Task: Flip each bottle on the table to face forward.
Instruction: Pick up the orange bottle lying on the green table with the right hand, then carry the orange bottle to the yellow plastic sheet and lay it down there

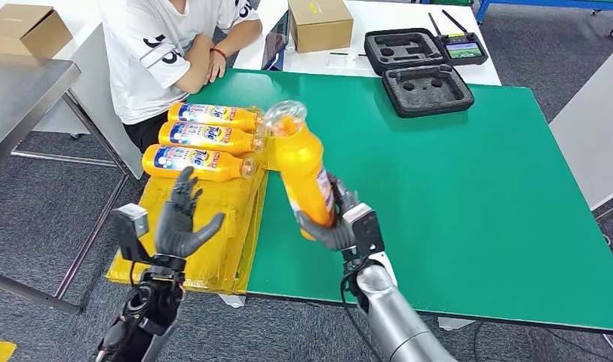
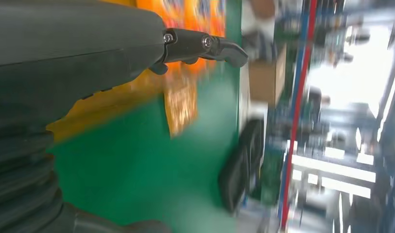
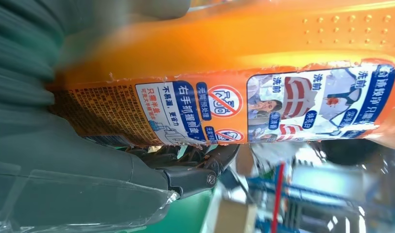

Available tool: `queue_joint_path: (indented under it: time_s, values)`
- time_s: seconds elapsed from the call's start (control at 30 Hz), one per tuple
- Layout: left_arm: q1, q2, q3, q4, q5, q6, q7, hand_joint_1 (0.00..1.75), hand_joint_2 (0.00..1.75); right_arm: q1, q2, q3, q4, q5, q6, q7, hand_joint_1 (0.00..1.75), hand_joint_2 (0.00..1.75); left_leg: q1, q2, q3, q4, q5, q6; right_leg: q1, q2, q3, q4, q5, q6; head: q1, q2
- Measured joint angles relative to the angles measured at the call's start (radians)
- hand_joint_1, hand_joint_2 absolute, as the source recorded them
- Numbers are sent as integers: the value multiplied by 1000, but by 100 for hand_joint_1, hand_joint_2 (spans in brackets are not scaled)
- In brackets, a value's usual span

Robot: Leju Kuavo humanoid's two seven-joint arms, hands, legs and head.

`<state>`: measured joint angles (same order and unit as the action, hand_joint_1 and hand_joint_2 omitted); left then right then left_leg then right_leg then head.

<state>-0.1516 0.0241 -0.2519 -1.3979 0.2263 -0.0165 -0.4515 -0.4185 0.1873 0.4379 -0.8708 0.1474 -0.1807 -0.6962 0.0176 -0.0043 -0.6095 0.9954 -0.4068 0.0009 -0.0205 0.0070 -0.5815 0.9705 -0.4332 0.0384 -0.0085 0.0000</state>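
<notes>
- The left hand [image 1: 184, 222] is raised with fingers spread, holding nothing, over the yellow mat [image 1: 213, 226] at the green table's [image 1: 469, 196] left edge.
- An orange detergent bottle [image 1: 303, 166] is gripped by the right hand [image 1: 339, 222], lifted, cap tilted away.
- Three orange bottles [image 1: 205, 138] lie on the mat's far end.
- A broad bare green surface is seen rightward.

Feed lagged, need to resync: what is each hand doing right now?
Left hand: open, holding nothing, above the yellow mat.
Right hand: holding the orange bottle.
</notes>
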Motion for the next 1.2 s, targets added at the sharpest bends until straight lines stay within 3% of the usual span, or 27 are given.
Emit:
queue_joint_path:
  time_s: [0.2,0.43,0.8,1.2]
  values:
    - [-57,-6,-89,22,55,-52,40,0,175,8,44,69,61,72,-43,0,175,175,0,0,0,0,0,0,0,0,0,0,0,0,0,0]
    - [-115,-7,-120,102,126,-107,51,0,175,-2,84,115,139,112,-59,0,175,175,0,0,0,0,0,0,0,0,0,0,0,0,0,0]
    - [-127,2,-147,145,210,-188,76,0,175,-19,90,127,205,82,-34,0,175,175,0,0,0,0,0,0,0,0,0,0,0,0,0,0]
    - [-123,7,-164,141,217,-191,76,0,175,-18,90,121,216,59,-7,0,175,175,0,0,0,0,0,0,0,0,0,0,0,0,0,0]
